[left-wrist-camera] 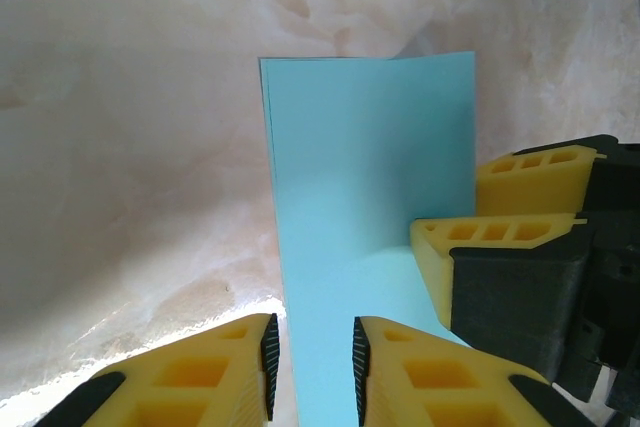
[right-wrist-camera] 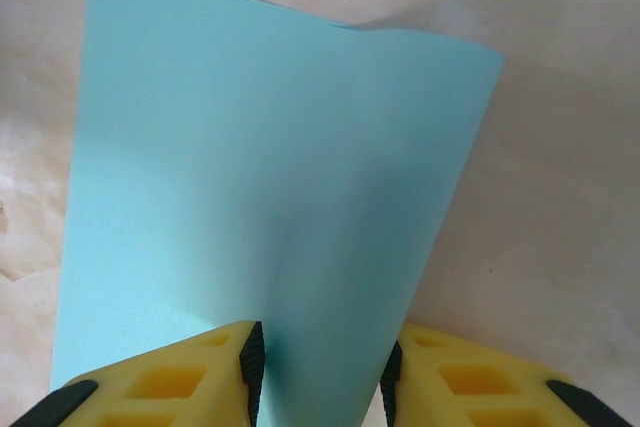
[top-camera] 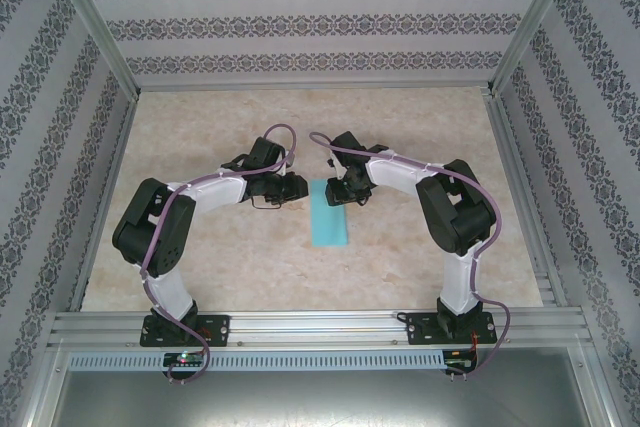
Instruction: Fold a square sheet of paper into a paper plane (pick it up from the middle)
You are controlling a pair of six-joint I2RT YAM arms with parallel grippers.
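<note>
The square sheet of paper [top-camera: 329, 217] is lying on the marble-look table [top-camera: 200, 267] between the arms, already doubled into a narrow strip, so the first fold is looking done. At its far end, the left gripper [left-wrist-camera: 312, 347] and right gripper [right-wrist-camera: 322, 352] are standing part-spread, straddling the paper, pinching nothing. Corner folds are probably coming next, calling for one edge pinned. No writing is showing anywhere.

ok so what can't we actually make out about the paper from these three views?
- Top view: far end of the thin turquoise-blue paper sheet partly hidden by the right end effector; fold layers too small to count.
- Left wrist: sheet's near end cut off by the bottom edge; left end effector contact with it unclear.
- Right wrist: sheet's near end also cut off below.
</note>
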